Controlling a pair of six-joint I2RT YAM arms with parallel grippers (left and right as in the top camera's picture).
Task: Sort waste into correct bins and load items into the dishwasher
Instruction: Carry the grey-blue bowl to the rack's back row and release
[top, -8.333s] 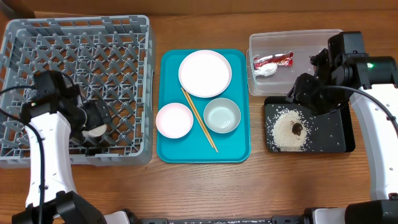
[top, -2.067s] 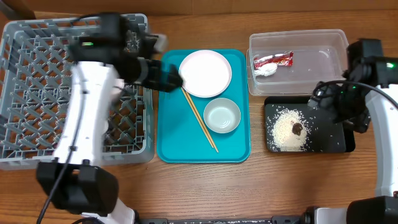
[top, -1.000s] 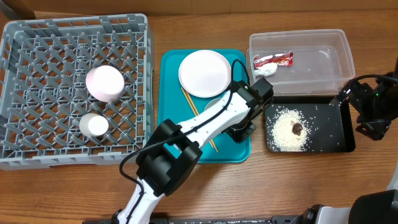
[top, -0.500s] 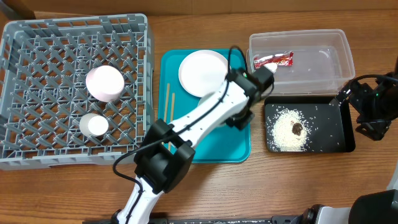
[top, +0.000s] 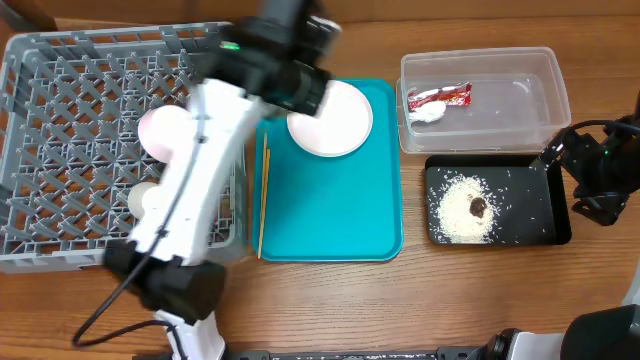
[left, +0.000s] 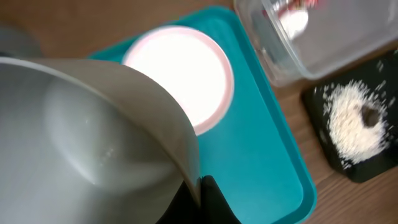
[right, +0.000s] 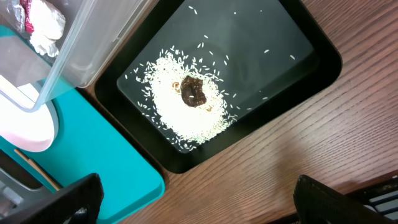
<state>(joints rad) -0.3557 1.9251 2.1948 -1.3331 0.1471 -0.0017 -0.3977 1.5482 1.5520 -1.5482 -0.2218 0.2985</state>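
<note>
Pale green-white bowl was clamped at its rim by left gripper above teal tray, judged bound for dish rack. Right gripper was seen apart, empty.

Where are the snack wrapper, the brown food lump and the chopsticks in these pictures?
snack wrapper (top: 440, 97): overhead view, its red middle.
brown food lump (right: 193, 91): right wrist view, its centre.
chopsticks (top: 263, 205): overhead view, mid-length of the pair.

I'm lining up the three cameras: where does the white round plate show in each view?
Overhead: white round plate at the top of the teal tray.
Left wrist: plate upper centre, beyond the held bowl.
Right wrist: plate's edge at far left.
Shared landmark: rice pile on the black tray.
</note>
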